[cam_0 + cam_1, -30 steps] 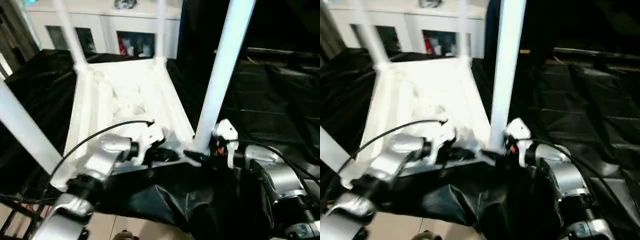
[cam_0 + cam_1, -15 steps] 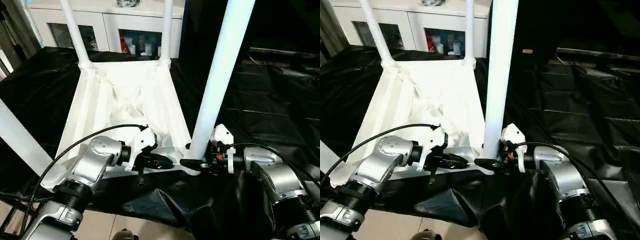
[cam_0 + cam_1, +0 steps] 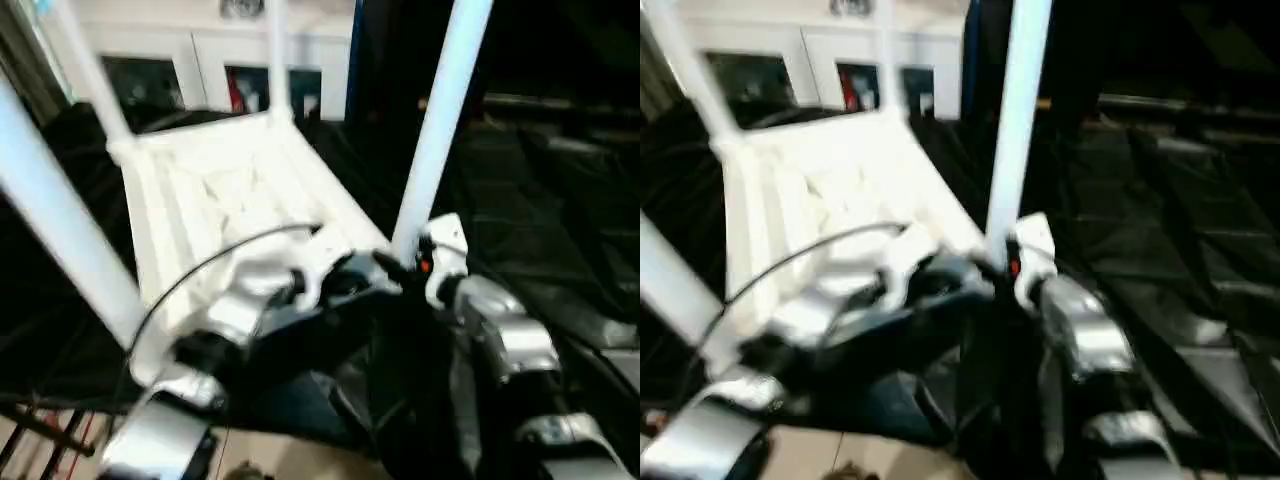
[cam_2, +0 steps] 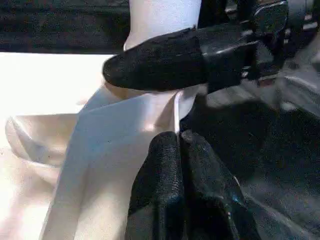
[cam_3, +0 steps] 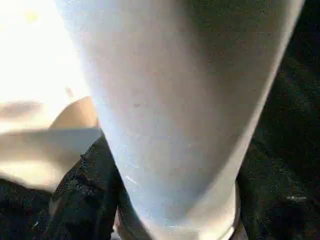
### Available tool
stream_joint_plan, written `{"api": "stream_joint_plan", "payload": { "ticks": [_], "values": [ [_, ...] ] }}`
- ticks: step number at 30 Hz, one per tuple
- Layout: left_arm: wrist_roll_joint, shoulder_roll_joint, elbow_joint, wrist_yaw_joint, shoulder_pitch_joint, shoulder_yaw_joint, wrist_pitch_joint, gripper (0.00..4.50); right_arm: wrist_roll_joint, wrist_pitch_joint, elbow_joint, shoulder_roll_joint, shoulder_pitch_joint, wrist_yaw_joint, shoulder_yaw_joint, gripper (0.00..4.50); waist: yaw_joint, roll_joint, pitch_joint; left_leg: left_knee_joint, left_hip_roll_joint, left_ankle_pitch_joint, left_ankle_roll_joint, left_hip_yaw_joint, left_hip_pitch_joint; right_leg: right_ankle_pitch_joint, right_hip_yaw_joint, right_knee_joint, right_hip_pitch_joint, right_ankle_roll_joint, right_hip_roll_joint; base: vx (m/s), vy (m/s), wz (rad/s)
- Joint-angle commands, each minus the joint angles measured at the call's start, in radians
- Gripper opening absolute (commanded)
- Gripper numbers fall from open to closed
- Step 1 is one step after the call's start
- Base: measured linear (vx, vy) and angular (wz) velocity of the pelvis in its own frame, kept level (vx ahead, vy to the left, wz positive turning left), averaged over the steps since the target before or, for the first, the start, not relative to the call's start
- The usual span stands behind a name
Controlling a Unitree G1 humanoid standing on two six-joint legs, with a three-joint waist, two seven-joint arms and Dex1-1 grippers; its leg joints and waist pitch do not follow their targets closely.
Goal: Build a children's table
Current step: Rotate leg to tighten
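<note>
Tabletop (image 3: 230, 190) lies upside down on the black-draped work table (image 3: 560, 190), ribbed underside up. All four legs stand seated in its corner sockets: near-right leg (image 3: 440, 120), near-left leg (image 3: 55, 215), far-left leg (image 3: 88, 70), far-right leg (image 3: 278, 55). Each socket holds one leg; the ribbed hollow between them holds nothing else that can be made out.

Left gripper (image 4: 177, 150): in the left wrist view its two black fingers are pressed together on the thin edge of the tabletop's near rim, just beside the near-right corner socket (image 4: 150, 112). Jaws closed on that rim edge.

Right gripper (image 3: 395, 265): sits at the base of the near-right leg. One black finger (image 4: 160, 62) shows in the left wrist view lying across the leg just above the socket, touching it. In the right wrist view the leg (image 5: 185, 100) runs close along the camera, with dark finger shapes at either side of its base, so the jaws appear to straddle the leg; whether they clamp it firmly cannot be told.

Surroundings: white cabinet (image 3: 200, 70) with glass doors behind the work table, red items inside, too blurred to identify. A black cable (image 3: 215, 255) arcs over the left forearm. The left silver forearm covers part of the near rim of the tabletop in the head views.
</note>
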Motion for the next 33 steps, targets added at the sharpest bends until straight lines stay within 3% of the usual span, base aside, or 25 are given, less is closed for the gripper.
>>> {"api": "stream_joint_plan", "payload": {
  "ticks": [1, 3, 4, 5, 8, 11, 14, 18, 24, 28, 33],
  "values": [
    [-0.02, -0.072, -0.032, -0.017, -0.048, -0.025, -0.068, 0.0, -0.037, 0.011, 0.033, 0.054, 0.006, 0.019, 0.079, 2.7, 0.001, -0.011, -0.069, -0.072, 0.035, -0.205, 0.019, -0.014, 0.005, -0.278, 0.047, -0.085, 0.054, -0.167, -0.075, 0.0, 0.0, 0.0],
    [-0.018, -0.072, -0.029, -0.025, -0.047, -0.027, -0.076, 0.0, -0.036, 0.002, 0.03, 0.055, 0.006, 0.033, 0.081, 2.7, 0.001, -0.01, -0.068, -0.072, 0.036, -0.212, 0.027, -0.014, 0.004, -0.273, 0.047, -0.086, 0.056, -0.168, -0.077, 0.0, 0.0, 0.0],
    [-0.023, -0.061, -0.04, -0.053, -0.036, -0.028, -0.084, 0.0, -0.003, 0.011, 0.006, 0.048, 0.011, 0.084, 0.067, 3.26, 0.001, -0.01, -0.068, -0.071, 0.036, -0.215, 0.032, -0.013, 0.005, -0.279, 0.047, -0.087, 0.056, -0.169, -0.076, 0.0, 0.0, 0.0],
    [-0.024, -0.058, -0.042, -0.058, -0.034, -0.028, -0.087, 0.0, 0.001, 0.012, 0.001, 0.046, 0.012, 0.095, 0.066, 3.4, 0.002, -0.01, -0.068, -0.071, 0.037, -0.216, 0.035, -0.013, 0.005, -0.28, 0.047, -0.087, 0.056, -0.169, -0.077, 0.0, 0.0, 0.0],
    [-0.038, -0.039, -0.05, -0.096, -0.02, -0.025, -0.094, 0.0, -0.007, 0.001, -0.018, 0.016, 0.019, 0.138, 0.084, 3.49, 0.002, -0.01, -0.069, -0.071, 0.039, -0.206, 0.041, -0.014, 0.003, -0.255, 0.047, -0.084, 0.057, -0.176, -0.077, 0.0, 0.0, 0.0],
    [-0.057, -0.001, -0.08, -0.169, 0.009, -0.028, -0.115, 0.0, -0.001, -0.026, -0.077, -0.052, 0.055, 0.274, 0.137, 3.49, 0.005, -0.014, -0.069, -0.07, 0.04, -0.193, 0.053, -0.013, 0.002, -0.221, 0.046, -0.08, 0.061, -0.186, -0.077, 0.0, 0.0, 0.0],
    [-0.08, 0.041, -0.128, -0.253, 0.04, -0.034, -0.118, 0.0, 0.02, -0.056, -0.142, -0.124, 0.09, 0.408, 0.169, 3.49, 0.007, -0.015, -0.066, -0.07, 0.043, -0.207, 0.066, -0.013, 0.002, -0.248, 0.048, -0.083, 0.061, -0.186, -0.081, 0.0, 0.0, 0.0],
    [-0.086, 0.089, -0.175, -0.332, 0.065, -0.054, -0.102, 0.0, 0.029, -0.069, -0.183, -0.187, 0.106, 0.508, 0.173, 3.49, 0.012, -0.009, -0.062, -0.074, 0.047, -0.25, 0.052, -0.014, 0.009, -0.33, 0.047, -0.09, 0.053, -0.179, -0.079, 0.0, 0.0, 0.0],
    [-0.08, 0.177, -0.253, -0.453, 0.106, -0.093, -0.075, 0.0, 0.06, -0.042, -0.244, -0.297, 0.133, 0.684, 0.193, 3.49, 0.028, -0.006, -0.065, -0.072, 0.05, -0.242, 0.055, -0.013, 0.009, -0.281, 0.049, -0.083, 0.052, -0.19, -0.077, 0.0, 0.0, 0.0],
    [-0.071, 0.208, -0.277, -0.48, 0.119, -0.102, -0.07, 0.0, 0.07, -0.032, -0.25, -0.317, 0.137, 0.719, 0.192, 3.49, 0.032, -0.007, -0.065, -0.072, 0.05, -0.244, 0.048, -0.013, 0.008, -0.282, 0.048, -0.081, 0.051, -0.198, -0.077, 0.0, 0.0, 0.0],
    [-0.079, 0.218, -0.292, -0.489, 0.126, -0.101, -0.055, 0.0, 0.088, -0.02, -0.264, -0.309, 0.142, 0.734, 0.185, 3.05, 0.032, -0.008, -0.064, -0.074, 0.049, -0.249, 0.041, -0.014, 0.008, -0.318, 0.048, -0.085, 0.052, -0.183, -0.079, 0.0, 0.0, 0.0]
  ]
}}
